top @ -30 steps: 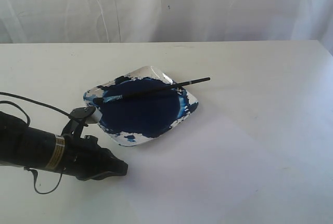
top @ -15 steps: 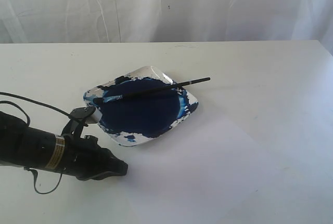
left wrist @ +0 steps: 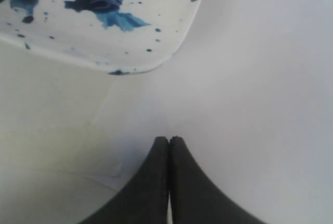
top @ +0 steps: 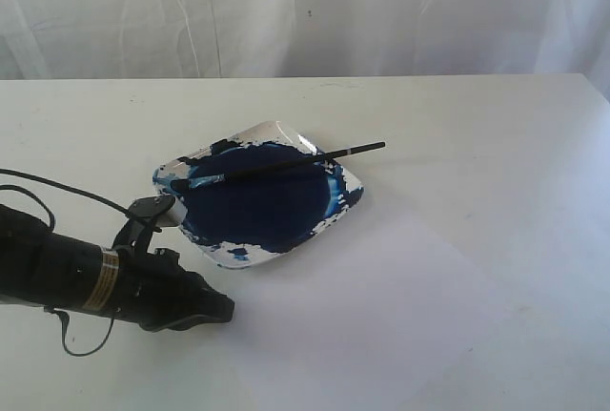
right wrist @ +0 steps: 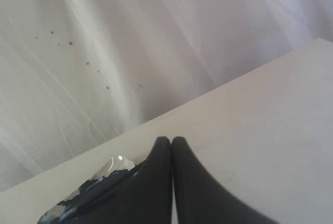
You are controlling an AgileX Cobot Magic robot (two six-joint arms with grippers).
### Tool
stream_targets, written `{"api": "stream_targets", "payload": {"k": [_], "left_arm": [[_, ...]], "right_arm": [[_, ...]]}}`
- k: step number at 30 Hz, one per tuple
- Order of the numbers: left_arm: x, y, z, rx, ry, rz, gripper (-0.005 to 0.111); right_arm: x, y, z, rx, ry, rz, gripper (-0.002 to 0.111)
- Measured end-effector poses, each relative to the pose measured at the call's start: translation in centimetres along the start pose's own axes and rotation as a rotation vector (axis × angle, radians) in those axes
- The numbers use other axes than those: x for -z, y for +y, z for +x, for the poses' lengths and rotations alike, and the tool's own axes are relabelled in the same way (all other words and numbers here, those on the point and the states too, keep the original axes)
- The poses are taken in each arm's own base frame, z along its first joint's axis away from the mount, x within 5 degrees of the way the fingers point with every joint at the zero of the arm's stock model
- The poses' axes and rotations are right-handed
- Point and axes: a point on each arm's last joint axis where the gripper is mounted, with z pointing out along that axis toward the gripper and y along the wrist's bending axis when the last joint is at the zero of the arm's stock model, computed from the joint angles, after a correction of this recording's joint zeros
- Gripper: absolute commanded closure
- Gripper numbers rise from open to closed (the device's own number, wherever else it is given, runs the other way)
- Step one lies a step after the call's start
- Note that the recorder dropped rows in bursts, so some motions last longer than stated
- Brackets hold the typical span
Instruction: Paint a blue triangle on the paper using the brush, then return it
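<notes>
The brush [top: 286, 165] lies across a white dish [top: 229, 254] filled with dark blue paint. Its bristles rest at the dish's left side and its handle end pokes past the right rim. The paper [top: 381, 316] spreads over the table in front of and right of the dish, and no blue triangle shows in any view. My left gripper [top: 224, 311] is shut and empty, resting low by the paper's near-left corner just short of the dish. In the left wrist view that gripper [left wrist: 169, 138] points over the paper [left wrist: 250, 104] toward the dish [left wrist: 104, 42]. My right gripper [right wrist: 171, 139] is shut and empty, with the dish [right wrist: 112, 166] at the lower left of its view.
A white curtain [top: 305, 10] hangs behind the table's far edge [top: 305, 77]. A black cable [top: 57, 187] loops from the left arm over the tabletop. The table's right corner lies at the far right [top: 596, 87].
</notes>
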Motion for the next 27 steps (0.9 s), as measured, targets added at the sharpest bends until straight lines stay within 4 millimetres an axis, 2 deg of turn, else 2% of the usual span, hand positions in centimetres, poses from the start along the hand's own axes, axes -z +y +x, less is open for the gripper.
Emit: {"api": "stream_targets", "payload": {"k": [6, 10, 13, 16, 21, 27], "left_arm": [[0.0, 0.0, 0.0, 0.0, 0.0, 0.0, 0.107], [0.0, 0.0, 0.0, 0.0, 0.0, 0.0, 0.107], [0.0, 0.0, 0.0, 0.0, 0.0, 0.0, 0.107], [0.0, 0.0, 0.0, 0.0, 0.0, 0.0, 0.107], [0.0, 0.0, 0.0, 0.0, 0.0, 0.0, 0.107], [0.0, 0.0, 0.0, 0.0, 0.0, 0.0, 0.107]], "right_arm": [[-1.3, 0.5, 0.3, 0.108, 0.071, -0.057, 0.108], [-2.4, 1.6, -0.6, 0.258, -0.032, -0.152, 0.108], [-3.7, 2.3, -1.1, 0.363, -0.009, -0.177, 0.108], [-4.9, 3.1, -2.2, 0.391, 0.001, -0.177, 0.108], [-7.4, 4.0, -3.7, 0.458, 0.099, -0.135, 0.108], [-10.6, 4.1, -3.8, 0.513, 0.241, -0.083, 0.108]]}}
